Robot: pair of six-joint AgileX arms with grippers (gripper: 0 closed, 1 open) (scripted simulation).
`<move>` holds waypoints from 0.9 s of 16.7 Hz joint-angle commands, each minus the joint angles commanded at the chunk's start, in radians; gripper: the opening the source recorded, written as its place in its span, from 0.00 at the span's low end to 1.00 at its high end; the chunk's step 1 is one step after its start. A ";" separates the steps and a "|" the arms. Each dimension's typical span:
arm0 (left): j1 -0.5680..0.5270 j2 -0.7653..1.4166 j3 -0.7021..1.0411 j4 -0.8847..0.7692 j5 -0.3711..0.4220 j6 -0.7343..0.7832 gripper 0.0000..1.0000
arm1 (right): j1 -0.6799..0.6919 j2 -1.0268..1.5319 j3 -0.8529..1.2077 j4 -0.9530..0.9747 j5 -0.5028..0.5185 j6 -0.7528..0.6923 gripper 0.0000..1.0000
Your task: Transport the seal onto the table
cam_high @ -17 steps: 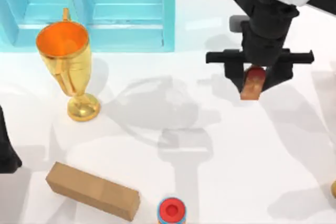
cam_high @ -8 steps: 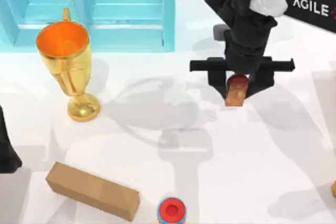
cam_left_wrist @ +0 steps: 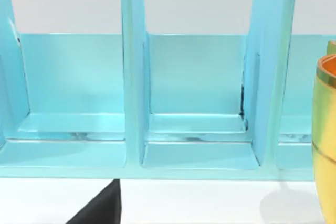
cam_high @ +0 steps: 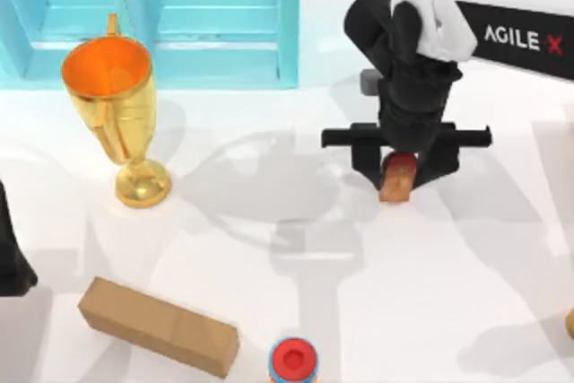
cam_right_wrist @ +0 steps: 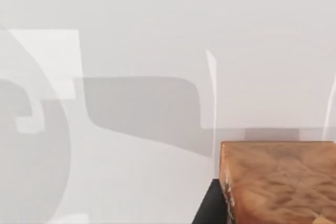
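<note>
Carrying: the right pincer (cam_high: 397, 177) gripped the seal (cam_high: 397, 178), its fingers clamped on the dark red top while the brown-orange body hung below
Seal position: right of centre over the white desk (cam_high: 296, 311), well apart from the turquoise cabinet (cam_high: 215, 15); whether its base touched the surface could not be told from above, and the right wrist view showed the seal's wood-grained block (cam_right_wrist: 278, 182) near the glossy surface
Left arm: parked at the desk's left edge (cam_high: 11, 253), only the tip of its pincer in sight; its wrist camera faced the cabinet's compartments (cam_left_wrist: 194, 103) and the gold trophy (cam_left_wrist: 325, 135)
Risk: letting go while the seal was above the desk could make the narrow block topple or bounce; pressing down too far could jam it against the desk and twist it in the grip
Other risk: the trophy (cam_high: 121, 114), cardboard box (cam_high: 160, 325) and red-topped cylinder (cam_high: 294, 361) lay well apart, so a collision looked unlikely
Change: compared with a second ago, the right pincer and seal had shifted leftward and toward the desk's near side, and probably lower
</note>
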 joint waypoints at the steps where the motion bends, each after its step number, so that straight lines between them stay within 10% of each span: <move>1: 0.000 0.000 0.000 0.000 0.000 0.000 1.00 | 0.000 0.000 0.000 0.000 0.000 0.000 0.00; 15: 0.000 0.000 0.000 0.000 0.000 0.000 1.00 | 0.000 0.000 0.000 0.000 0.000 0.000 0.98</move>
